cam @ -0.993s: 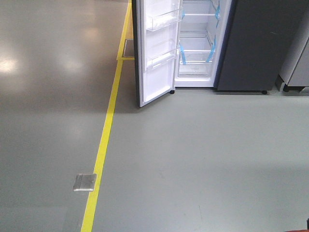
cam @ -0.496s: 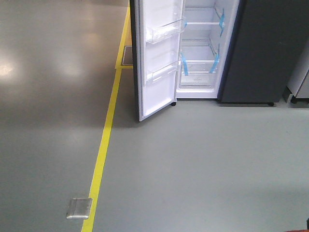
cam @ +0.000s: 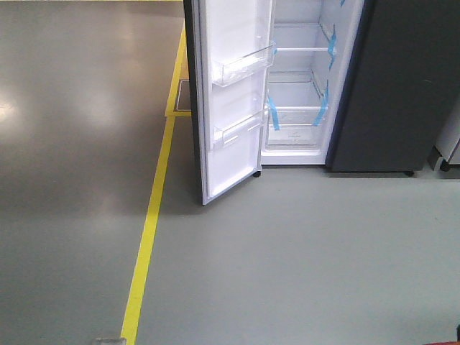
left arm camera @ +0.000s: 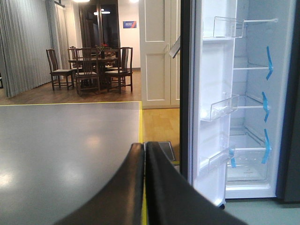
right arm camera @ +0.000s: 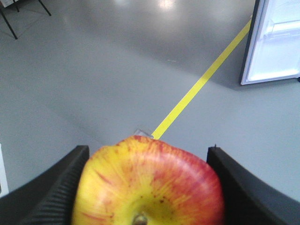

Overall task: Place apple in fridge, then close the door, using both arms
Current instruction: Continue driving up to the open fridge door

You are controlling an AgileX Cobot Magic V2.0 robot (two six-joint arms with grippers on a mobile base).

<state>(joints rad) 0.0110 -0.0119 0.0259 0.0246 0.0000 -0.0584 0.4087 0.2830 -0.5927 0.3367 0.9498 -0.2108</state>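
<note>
Red streaked with yellow, the apple [right arm camera: 150, 183] is sitting clamped between the two black fingers [right arm camera: 56, 187] of the right claw [right arm camera: 147, 161]. One finger is pressing on each side, and the stem end is facing the wrist camera. That claw is tilting downward, looking over the grey floor [right arm camera: 93, 70] and a yellow line [right arm camera: 201, 79] painted on it. The lower corner of the door [right arm camera: 276, 42] is showing far off at the upper right. The apple is hanging in the air above the floor, well apart from the fridge [cam: 298, 136] and not yet inside it.

The left claw [left arm camera: 144, 147] is reaching out level, its two dark fingers lying pressed together with nothing between them. Its tips are aiming towards the dark outer edge of the open door. Beyond that edge, wooden chairs [left arm camera: 58, 70] are standing in a far room with a brown floor.

In the front view the fridge is standing open, its white inside showing glass shelves [cam: 298, 49] marked with blue tape [cam: 321, 108]. The door is hanging out toward the left of the view, its white lining facing the opening and carrying two clear bins [cam: 241, 66], one above the other. The fridge's other door, dark grey, is standing closed on the opposite side. The yellow line is running along the floor to the left of the door.
</note>
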